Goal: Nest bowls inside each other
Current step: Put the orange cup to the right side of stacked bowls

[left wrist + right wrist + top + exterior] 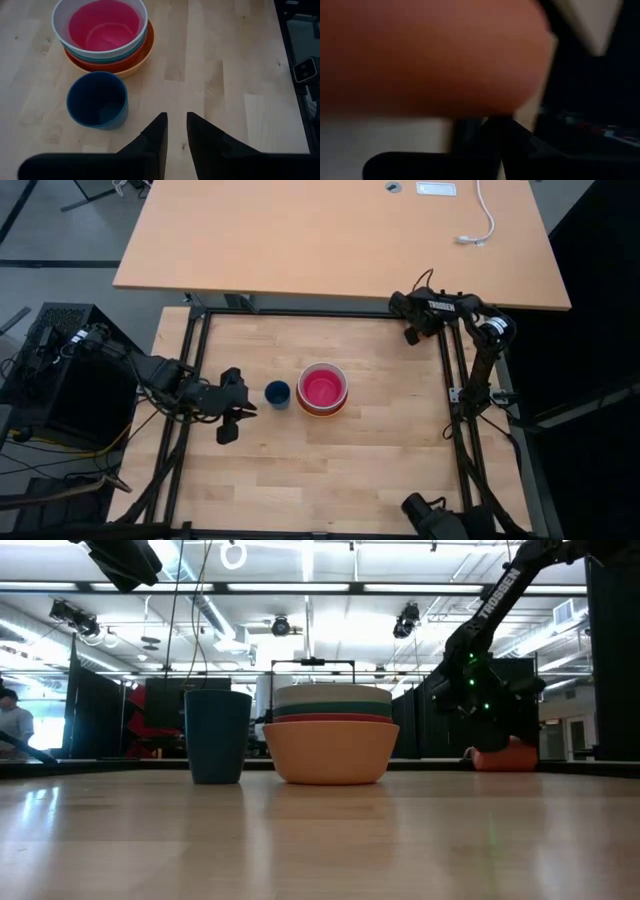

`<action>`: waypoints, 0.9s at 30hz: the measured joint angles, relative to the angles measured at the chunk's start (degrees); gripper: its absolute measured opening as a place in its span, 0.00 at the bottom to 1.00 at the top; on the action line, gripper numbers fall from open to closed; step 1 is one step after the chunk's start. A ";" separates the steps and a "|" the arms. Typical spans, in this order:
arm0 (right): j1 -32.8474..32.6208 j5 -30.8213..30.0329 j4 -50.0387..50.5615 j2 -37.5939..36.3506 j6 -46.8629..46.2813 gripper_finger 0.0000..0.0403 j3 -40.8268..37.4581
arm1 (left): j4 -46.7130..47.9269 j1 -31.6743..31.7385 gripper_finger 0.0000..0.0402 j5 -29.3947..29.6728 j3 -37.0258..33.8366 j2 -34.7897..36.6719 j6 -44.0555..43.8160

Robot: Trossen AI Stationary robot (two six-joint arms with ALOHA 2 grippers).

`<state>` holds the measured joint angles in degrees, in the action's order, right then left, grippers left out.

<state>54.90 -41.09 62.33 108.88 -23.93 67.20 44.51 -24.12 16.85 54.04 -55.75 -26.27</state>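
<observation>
The bowls stand nested in one stack (322, 388) at the table's middle: orange (330, 752) at the bottom, then red (333, 719), teal (333, 709), white (333, 695), with the magenta one (104, 25) innermost. A dark blue cup (277, 393) stands upright just left of the stack. My left gripper (243, 412) hovers left of the cup, slanting down, its fingers (177, 120) a narrow gap apart with nothing between them. My right gripper (412, 335) is low at the far right corner, shut by a small orange cup (510, 757), which the arm hides from above. My right gripper (492, 125) slants down, and its shut fingers meet the orange cup's lower edge (490, 112), which fills the wrist view close in front. Blur hides which part they have. In the low view the cup sits at table height under the gripper.
A black frame rail (455, 400) runs round the table. Beyond the far edge stands a second wooden table (340, 230) with a white cable (485, 225). A person (12, 725) shows far off at the left of the low view. Bare wood lies near the front edge.
</observation>
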 joint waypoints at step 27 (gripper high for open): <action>-13.40 11.06 -9.79 0.04 3.08 0.00 0.20 | 0.14 0.00 0.14 1.26 0.00 0.00 0.47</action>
<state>41.50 -30.03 52.53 108.92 -20.85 67.40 44.64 -24.12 18.11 54.04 -55.75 -25.80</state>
